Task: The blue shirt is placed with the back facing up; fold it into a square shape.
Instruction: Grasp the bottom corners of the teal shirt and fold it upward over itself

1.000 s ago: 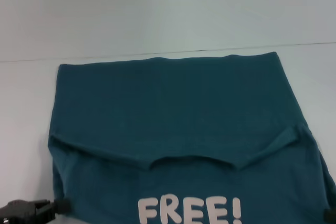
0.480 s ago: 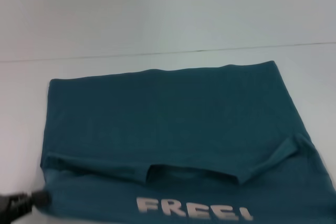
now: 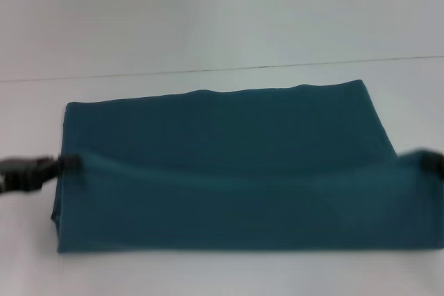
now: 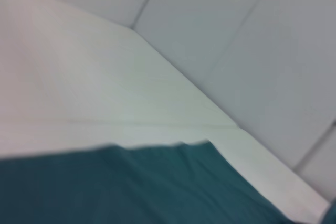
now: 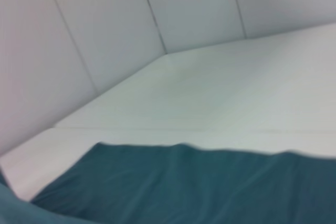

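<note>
Now one blue shirt (image 3: pixel 229 171) was held over the table (image 3: pixel 208 19) w/ two tools, left tool (image 3: pixel 68 164) & right tool (image 3: pixel 424 161), each clamped on its fold edge.

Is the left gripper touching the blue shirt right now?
Touching. In the head view the left gripper meets the blue shirt at its left edge, where a raised fold line begins; no gap shows.

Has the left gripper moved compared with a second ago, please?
Yes. The left gripper has travelled away from the robot, toward the table's far edge, carrying the blue shirt hem.
</note>
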Robot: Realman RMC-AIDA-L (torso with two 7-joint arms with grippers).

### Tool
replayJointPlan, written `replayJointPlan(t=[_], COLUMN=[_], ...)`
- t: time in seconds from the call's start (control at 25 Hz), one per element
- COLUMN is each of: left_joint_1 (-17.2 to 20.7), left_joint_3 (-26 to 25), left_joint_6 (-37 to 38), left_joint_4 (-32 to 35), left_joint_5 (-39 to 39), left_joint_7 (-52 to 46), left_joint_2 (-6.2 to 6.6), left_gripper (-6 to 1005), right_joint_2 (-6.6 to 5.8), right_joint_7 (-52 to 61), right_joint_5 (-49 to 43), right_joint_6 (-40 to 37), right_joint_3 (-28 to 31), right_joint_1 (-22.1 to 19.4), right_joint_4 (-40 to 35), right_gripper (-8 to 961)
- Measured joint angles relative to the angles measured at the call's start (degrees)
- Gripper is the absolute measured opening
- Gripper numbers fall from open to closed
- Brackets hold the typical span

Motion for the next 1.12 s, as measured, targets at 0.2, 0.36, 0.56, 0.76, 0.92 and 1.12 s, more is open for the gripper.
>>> replayJointPlan(t=[0.2, 0.36, 0.56, 0.76, 0.92, 1.12], left_joint_1=[-5.4, -9.1, -12.7, -13.9, -14.7, -15.5], left_joint_3=[-0.2, 0.0, 2.0, 3.0, 3.2, 3.3], left_joint_6=[-11.3, -21.9, -35.2, -40.7, -43.2, -44.0], left_joint_4=[-2.0, -4.8, -7.6, -8.3, -8.8, -8.9], left_joint_5=[0.0, -0.3, -0.8, -1.0, -2.5, -4.6], left_joint_7=[-1.3, -1.3, -0.3, 0.8, 2.5, 3.7], left_joint_2=[0.48, 0.30, -1.18, -1.91, -2.02, -1.79], left_gripper=[38, 43, 49, 55, 59, 65], right_joint_2=[0.38, 0.99, 2.26, 3.09, 3.46, 3.56], right_joint_7=[-0.1, -0.6, -3.5, -7.0, -8.8, -10.3], right_joint_5=[0.0, 0.2, 2.4, 5.5, 9.2, 14.3], right_joint_6=[10.3, 19.4, 29.5, 35.5, 38.9, 42.4], right_joint_3=[-0.4, -1.1, -1.4, -2.0, -4.4, -8.3], right_joint_1=[6.9, 11.2, 14.9, 17.0, 17.8, 18.2], right_joint_4=[1.2, 4.1, 7.0, 9.1, 9.7, 9.9], right_gripper=[37, 37, 37, 39, 37, 39])
